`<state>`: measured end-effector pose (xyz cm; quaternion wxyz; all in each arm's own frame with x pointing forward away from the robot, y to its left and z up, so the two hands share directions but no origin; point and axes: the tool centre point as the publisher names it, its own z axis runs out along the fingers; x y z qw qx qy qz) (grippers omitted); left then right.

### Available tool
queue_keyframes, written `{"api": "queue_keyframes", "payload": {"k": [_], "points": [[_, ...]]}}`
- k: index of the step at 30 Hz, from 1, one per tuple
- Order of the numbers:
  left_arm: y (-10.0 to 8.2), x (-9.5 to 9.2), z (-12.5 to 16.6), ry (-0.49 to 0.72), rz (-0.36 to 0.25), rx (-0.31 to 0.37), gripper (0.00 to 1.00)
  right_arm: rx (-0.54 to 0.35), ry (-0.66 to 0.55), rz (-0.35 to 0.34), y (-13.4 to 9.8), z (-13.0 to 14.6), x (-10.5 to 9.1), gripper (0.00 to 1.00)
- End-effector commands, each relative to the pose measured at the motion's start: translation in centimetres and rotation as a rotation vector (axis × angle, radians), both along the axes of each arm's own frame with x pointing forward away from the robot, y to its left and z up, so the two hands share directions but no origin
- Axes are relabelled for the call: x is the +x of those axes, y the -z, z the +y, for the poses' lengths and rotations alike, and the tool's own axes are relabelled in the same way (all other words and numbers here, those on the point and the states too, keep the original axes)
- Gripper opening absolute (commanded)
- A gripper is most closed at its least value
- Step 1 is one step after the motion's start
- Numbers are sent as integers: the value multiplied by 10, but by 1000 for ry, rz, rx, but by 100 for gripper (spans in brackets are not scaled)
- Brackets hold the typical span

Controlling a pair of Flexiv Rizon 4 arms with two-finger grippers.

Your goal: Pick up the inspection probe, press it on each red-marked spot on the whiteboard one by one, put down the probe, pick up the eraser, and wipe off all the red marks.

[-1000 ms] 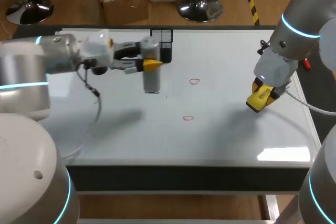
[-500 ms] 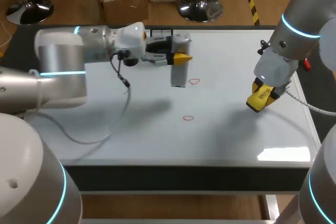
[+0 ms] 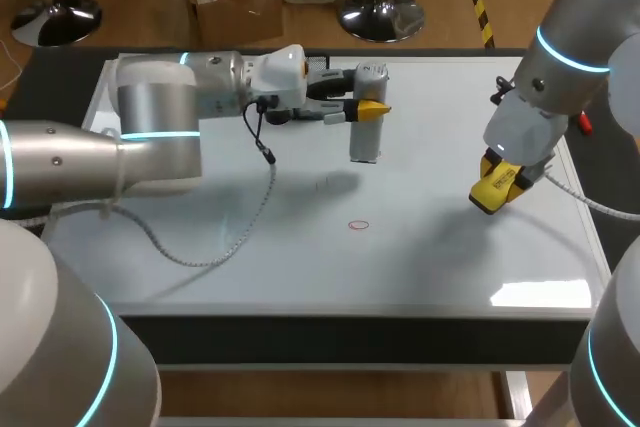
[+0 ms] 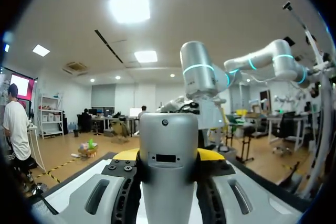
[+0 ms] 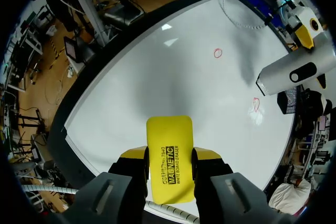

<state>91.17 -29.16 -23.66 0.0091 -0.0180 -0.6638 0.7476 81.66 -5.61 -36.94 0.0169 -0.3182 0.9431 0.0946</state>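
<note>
Left jaws grip probe (image 3: 364, 142), blocking one red mark (image 5: 256, 103) in head view.

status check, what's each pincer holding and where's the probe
Left pincer shut on inspection probe, upright at the far red mark. Right pincer shut on yellow eraser, held aside above the whiteboard. Near red mark unobstructed.

Right jaws clamped on yellow eraser (image 5: 169, 150), one yellow tip each side. Whiteboard worktop (image 5: 157, 82) spread out ahead. Two red marks on it: one (image 5: 218, 53) out in open, other (image 5: 256, 103) just beside tip of grey probe (image 5: 289, 74), tilted.
</note>
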Motion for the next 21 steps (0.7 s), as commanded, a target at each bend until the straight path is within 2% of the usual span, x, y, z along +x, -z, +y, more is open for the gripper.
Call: {"api": "queue_keyframes", "payload": {"k": [1,21], "points": [[7,10,-7,9,-2,-11,0,-4,-1,0,0,0,0,0],[32,36,-13,-8,15,-15,0,-4,-1,0,0,0,0,0]]}}
